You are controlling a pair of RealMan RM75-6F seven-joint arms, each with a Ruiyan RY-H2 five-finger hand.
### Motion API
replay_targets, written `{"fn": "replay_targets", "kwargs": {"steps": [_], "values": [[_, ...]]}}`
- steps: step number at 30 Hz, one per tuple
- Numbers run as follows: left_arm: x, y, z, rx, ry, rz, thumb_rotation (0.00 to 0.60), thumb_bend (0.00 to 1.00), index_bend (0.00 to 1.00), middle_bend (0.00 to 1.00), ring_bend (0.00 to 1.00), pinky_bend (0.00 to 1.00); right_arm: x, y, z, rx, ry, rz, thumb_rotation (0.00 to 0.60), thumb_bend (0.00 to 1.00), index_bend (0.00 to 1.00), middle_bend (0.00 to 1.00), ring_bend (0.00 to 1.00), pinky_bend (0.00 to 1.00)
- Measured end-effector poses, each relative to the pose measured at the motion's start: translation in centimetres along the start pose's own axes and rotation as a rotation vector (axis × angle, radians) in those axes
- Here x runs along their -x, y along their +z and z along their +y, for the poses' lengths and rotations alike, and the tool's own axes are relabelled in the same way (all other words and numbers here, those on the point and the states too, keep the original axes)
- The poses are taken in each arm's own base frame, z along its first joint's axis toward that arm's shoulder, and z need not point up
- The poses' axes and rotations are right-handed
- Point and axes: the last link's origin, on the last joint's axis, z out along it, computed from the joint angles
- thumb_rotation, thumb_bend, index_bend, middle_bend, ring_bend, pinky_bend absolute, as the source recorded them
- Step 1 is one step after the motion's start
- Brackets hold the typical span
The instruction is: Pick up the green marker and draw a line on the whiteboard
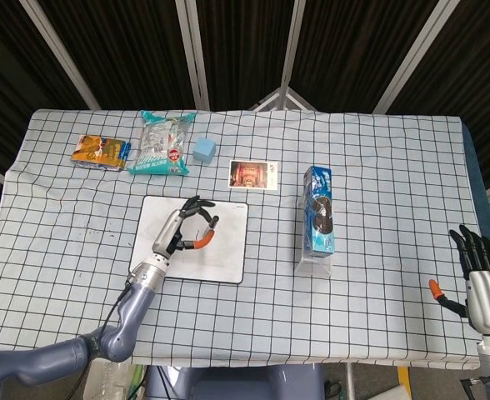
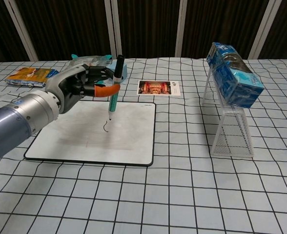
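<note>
Our left hand [image 2: 77,85] pinches the slim green marker w/ black cap [image 2: 113,95], near upright over the white rectangular whiteboard [image 2: 129,139], tip just above a short dark mark. We should lower till it touches, keep light even pressure, drag straight. Right hand [image 1: 482,279] idle, fingers spread, well apart.

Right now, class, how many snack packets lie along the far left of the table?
2: an orange packet at the far left corner, and a teal packet right beside it, next to the blue cube.
</note>
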Motion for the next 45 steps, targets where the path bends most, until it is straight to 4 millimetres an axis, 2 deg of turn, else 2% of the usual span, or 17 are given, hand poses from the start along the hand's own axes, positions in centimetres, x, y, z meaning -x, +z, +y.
{"fn": "replay_targets", "kwargs": {"steps": [10, 21, 31, 45], "values": [[-0.6, 1.5, 0.4, 0.020, 0.115, -0.004, 0.600, 0.52, 0.72, 0.22, 0.00, 0.00, 0.1, 0.1, 0.0, 0.004, 0.001, -0.006, 0.600, 0.30, 0.00, 0.00, 0.00, 0.00], [0.1, 2.4, -1.2, 0.000, 0.255, -0.029, 0.600, 0.52, 0.73, 0.23, 0.00, 0.00, 0.0, 0.1, 0.1, 0.008, 0.008, -0.008, 0.600, 0.30, 0.00, 0.00, 0.00, 0.00], [-0.2, 2.7, -1.8, -0.019, 0.268, -0.013, 0.600, 0.52, 0.73, 0.23, 0.00, 0.00, 0.0, 0.1, 0.1, 0.009, 0.010, -0.009, 0.600, 0.30, 0.00, 0.00, 0.00, 0.00], [0.4, 2.8, -1.5, -0.009, 0.239, -0.019, 0.600, 0.52, 0.73, 0.23, 0.00, 0.00, 0.1, 0.1, 0.1, 0.009, 0.010, -0.009, 0.600, 0.30, 0.00, 0.00, 0.00, 0.00]]}}
